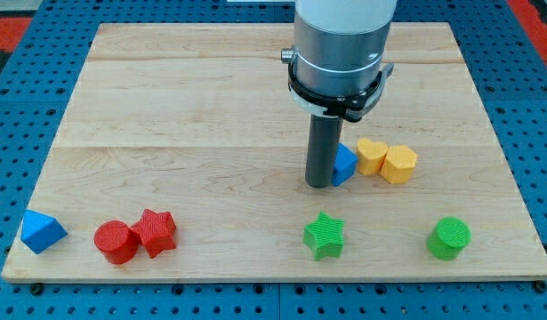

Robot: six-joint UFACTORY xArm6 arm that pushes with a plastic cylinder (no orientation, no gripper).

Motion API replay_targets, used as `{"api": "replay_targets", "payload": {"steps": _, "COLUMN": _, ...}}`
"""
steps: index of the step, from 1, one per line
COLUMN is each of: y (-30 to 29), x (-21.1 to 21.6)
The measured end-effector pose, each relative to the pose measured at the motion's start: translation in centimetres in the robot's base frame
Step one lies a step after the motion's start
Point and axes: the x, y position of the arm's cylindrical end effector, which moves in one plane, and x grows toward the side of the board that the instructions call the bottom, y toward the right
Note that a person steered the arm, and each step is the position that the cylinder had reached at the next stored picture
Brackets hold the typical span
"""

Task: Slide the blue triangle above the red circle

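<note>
"So, how far along is the slide?"

"Barely begun, as you can judge from the layout. The blue triangular block (42, 231) sits at the view's bottom left, near the left side of the red round block (116, 242) but apart from it and level with it, not above it. The whole move is left."

"And where's the rod?"

"My tip (319, 185) is well apart from both, out in the middle of the pale wooden board (211, 89). It stands just beside a second blue block (346, 164). The rod hides part of that one, so you can't read its shape or tell if they touch. No jaws to report: the arm ends in a plain rod, with nothing to open or close."

"What do you make of the route?"

"You'd want the tip brought down to the view's bottom left, under the triangle, to push it up and then right. A red star block (155, 233) touches the circle's right side, so nudging the circle would likely disturb both."

"The surface?"

"Smooth planks, flat and bare across the top half, resting on a blue perforated table (15, 133). A yellow heart block (371, 156) and a yellow hexagon block (399, 164) lie right of the tip, touching. A green star block (324, 235) and a green round block (449, 238) lie along the bottom, far from the route."
</note>
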Motion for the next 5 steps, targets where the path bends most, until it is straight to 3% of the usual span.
{"api": "replay_targets", "payload": {"steps": 1, "y": -4.6, "x": 0.7}}
{"api": "replay_targets", "payload": {"steps": 4, "y": -28.5, "x": 0.7}}
{"api": "replay_targets", "payload": {"steps": 5, "y": -34.3, "x": 2.6}}
